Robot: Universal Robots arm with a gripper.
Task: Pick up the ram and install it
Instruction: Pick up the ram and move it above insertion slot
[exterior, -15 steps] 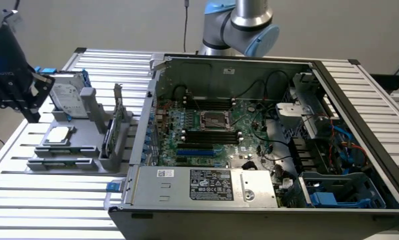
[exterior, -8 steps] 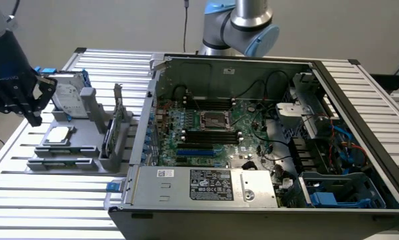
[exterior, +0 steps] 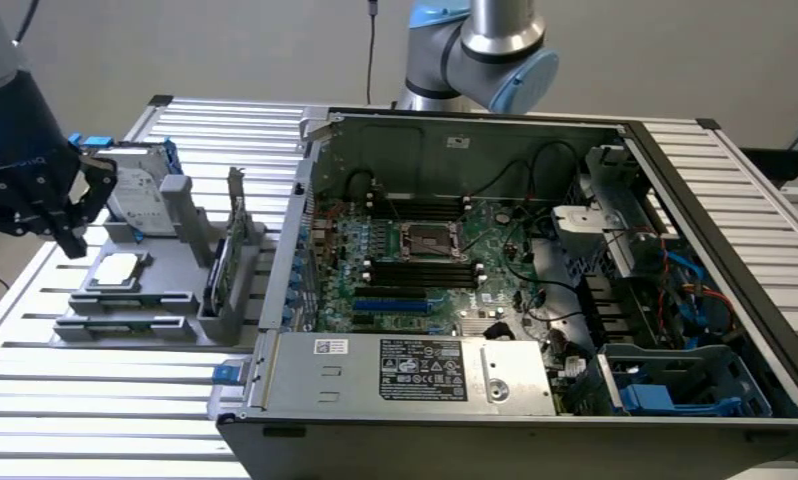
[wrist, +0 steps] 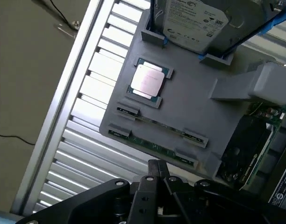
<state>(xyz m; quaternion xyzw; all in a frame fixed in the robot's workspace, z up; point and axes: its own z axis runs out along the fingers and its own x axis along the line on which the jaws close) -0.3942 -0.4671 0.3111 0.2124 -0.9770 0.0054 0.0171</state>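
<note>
The ram (wrist: 152, 146) sits on edge in the grey clips at one end of the grey holder (wrist: 189, 100), the end farthest from the hard drive. It reads as a thin green strip. A second thin strip (wrist: 158, 124) runs parallel just beside it, toward the holder's middle (from here I can't make out chips on either). Nothing touches them.

Nearer the holder's middle, the square silver processor (wrist: 147, 81) lies flat in its own recess. At the opposite end the hard drive (wrist: 194, 21), with its blue rails, rests in a bracket. Along the holder's long side toward the computer, an expansion card (wrist: 248, 140) stands on edge.

The gripper (wrist: 156, 167) hangs in the air over the holder's part of the table, clear of everything. Its fingers are pressed together with nothing between them. Seen from the wrist, the tips line up just off the ram end of the holder.

The holder stands on a slatted aluminium table (exterior: 92, 400), close to the table's edge on the exterior view's left. Just beside it, toward the exterior view's right, an open computer case (exterior: 479, 140) lies on its side. Inside, the motherboard (exterior: 506, 290) faces up, with rows of black slots (exterior: 419, 272) around the processor socket. The arm's grey and blue joints (exterior: 486, 50) rise behind the case, at the table's far edge.
</note>
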